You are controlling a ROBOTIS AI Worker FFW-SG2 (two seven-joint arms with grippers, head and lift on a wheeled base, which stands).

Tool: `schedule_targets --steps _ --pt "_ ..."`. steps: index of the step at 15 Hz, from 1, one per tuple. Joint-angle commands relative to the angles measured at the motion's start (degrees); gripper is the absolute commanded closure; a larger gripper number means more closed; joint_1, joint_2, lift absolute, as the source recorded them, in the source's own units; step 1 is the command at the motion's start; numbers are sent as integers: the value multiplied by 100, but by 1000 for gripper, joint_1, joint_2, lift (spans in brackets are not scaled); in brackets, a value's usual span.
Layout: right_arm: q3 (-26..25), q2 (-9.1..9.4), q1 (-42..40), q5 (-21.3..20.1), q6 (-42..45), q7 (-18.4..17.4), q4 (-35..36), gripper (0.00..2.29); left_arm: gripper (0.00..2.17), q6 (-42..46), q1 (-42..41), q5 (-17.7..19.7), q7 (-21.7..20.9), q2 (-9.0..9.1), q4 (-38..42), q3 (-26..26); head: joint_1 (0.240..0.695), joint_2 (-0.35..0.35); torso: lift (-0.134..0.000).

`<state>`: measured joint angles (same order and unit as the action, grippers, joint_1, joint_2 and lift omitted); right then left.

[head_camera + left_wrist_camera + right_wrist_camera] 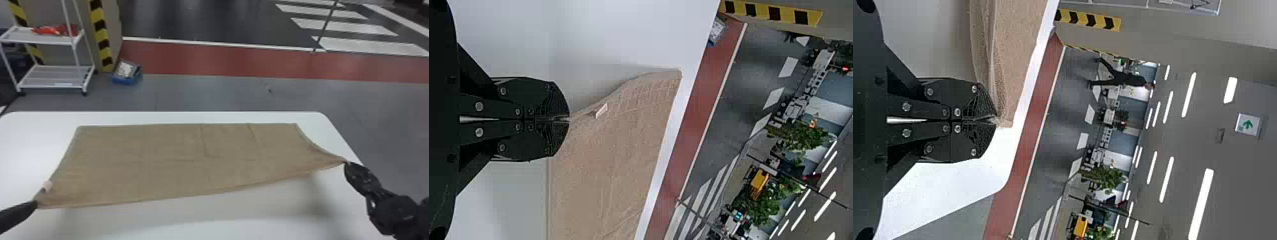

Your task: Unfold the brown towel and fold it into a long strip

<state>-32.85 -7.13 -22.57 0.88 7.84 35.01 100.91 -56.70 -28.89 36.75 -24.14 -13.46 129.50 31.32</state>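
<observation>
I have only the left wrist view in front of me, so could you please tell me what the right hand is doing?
Observer: The right hand is shut on the near right corner of the brown towel.
Operator: Thank you; and where is its far right corner, please?
Observer: In the head view, that corner appears to rest on the white table, close to the table's far edge.
Operator: Is the near edge beside the right hand resting there too?
Observer: No, it looks raised, with a shadow on the table below it.
</observation>
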Motion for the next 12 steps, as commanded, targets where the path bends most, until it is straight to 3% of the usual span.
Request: schedule_targets --steps 1,3,6,9,12 --pt "-151 -70 -160 -44 64 120 192 1423 1730 -531 50 332 199 28 348 252 695 -165 -125" --pt "-257 -158 -116 18 -24 120 271 1423 1730 -988 190 614 516 46 629 445 695 -170 -125" --pt "-204 -219 420 -132 -727 190 245 1423 1730 -1252 568 596 788 72 699 401 695 -191 -125" --pt "156 -219 912 -589 -1026 181 -28 1423 1727 -1252 1017 148 973 142 541 -30 695 -186 -125" --pt "280 -201 1527 -765 -1378 172 -458 1423 1727 -1181 1588 -318 1175 177 128 -355 695 -157 -125"
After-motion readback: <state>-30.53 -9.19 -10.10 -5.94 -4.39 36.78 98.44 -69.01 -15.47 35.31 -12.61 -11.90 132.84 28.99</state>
